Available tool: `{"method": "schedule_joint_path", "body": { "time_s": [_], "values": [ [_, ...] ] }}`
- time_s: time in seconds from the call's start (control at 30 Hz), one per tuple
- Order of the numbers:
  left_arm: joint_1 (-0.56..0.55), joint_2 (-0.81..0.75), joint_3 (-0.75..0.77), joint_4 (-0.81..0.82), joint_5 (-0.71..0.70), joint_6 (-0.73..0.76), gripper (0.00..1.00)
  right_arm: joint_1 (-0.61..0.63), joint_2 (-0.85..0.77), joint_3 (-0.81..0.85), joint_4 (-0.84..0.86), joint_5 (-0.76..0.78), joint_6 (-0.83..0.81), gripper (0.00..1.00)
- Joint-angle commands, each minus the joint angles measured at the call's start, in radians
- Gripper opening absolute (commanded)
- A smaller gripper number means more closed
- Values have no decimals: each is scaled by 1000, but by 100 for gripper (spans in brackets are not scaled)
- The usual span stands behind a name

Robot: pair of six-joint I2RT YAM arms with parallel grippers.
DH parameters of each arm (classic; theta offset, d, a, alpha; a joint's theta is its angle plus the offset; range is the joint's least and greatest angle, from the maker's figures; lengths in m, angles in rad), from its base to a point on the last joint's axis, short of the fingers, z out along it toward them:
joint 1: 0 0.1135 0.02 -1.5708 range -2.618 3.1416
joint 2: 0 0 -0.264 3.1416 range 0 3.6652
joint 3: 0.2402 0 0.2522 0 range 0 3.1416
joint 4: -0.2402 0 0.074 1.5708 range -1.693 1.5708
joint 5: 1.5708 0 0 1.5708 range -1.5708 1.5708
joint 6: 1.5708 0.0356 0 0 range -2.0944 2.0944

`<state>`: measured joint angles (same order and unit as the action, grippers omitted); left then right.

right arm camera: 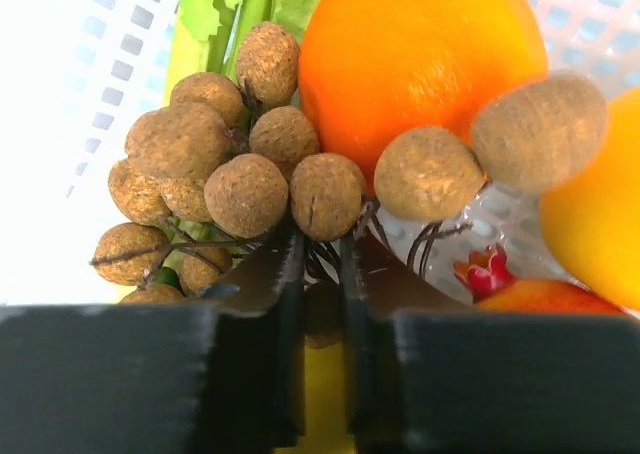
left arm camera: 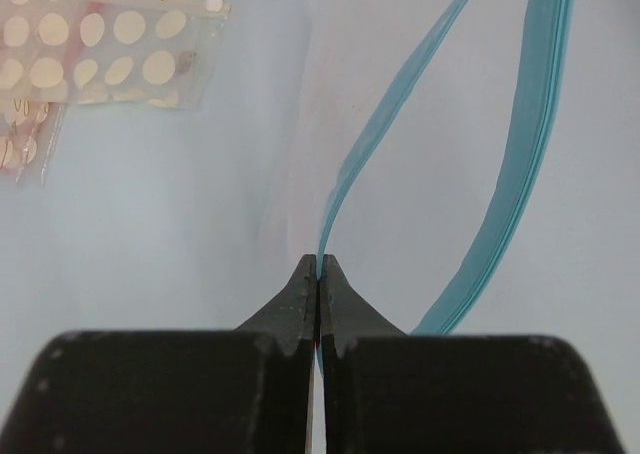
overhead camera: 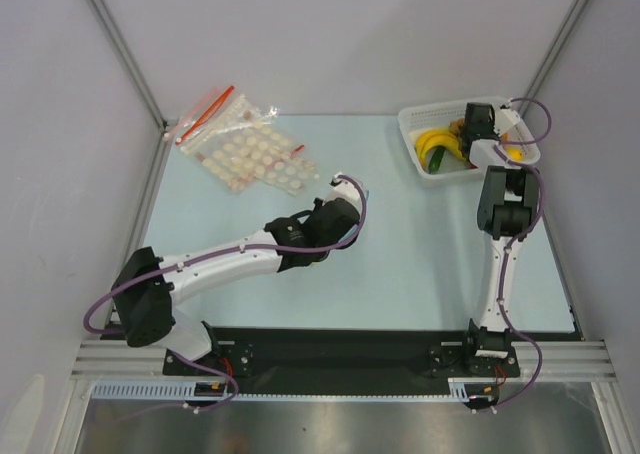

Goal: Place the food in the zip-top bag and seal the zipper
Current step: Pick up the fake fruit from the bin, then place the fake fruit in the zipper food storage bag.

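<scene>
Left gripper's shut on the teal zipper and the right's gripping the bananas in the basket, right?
Wrong fruit: the right gripper holds the brown fruit bunch by its stems, per the right wrist view. The basket and the left gripper shut on the zipper are correct.

Robot lab test cell, not a home or kitchen. Table (overhead camera: 400, 274): pale blue sheet, boxed on its far, left and right edges by plain grey panels (overhead camera: 330, 34) on aluminium posts (overhead camera: 125, 49). Near edge: aluminium rail (overhead camera: 110, 357) and black plate (overhead camera: 340, 349), with left arm (overhead camera: 230, 259) and right arm (overhead camera: 500, 264) bolted there, purple cables (overhead camera: 364, 206) exposed. Props: basket (overhead camera: 409, 129) at far right corner, bags (overhead camera: 250, 154) at far left corner.
</scene>
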<state>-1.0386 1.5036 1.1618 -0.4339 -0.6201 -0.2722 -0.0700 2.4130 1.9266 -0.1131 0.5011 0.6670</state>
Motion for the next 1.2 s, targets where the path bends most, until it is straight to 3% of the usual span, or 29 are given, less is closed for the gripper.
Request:
{"method": "schedule_joint_path", "body": {
  "time_s": [0.0, 0.23, 0.67, 0.83, 1.17],
  "values": [
    [-6, 1, 47, 0, -29, -19, 0, 9, -96, -58, 46, 8, -41, 9],
    [-8, 9, 49, -3, -55, -16, 0, 41, -279, -167, 173, 39, -168, 5],
    [-6, -2, 45, -3, -115, -4, 0, 93, -636, -436, 277, 14, -228, 4],
    [3, 0, 41, 3, -116, 5, 0, 122, -774, -532, 227, -123, -216, 4],
    [38, -26, 26, 10, -90, 14, 0, 355, -1169, -945, 316, -257, -90, 3]
  ]
}}
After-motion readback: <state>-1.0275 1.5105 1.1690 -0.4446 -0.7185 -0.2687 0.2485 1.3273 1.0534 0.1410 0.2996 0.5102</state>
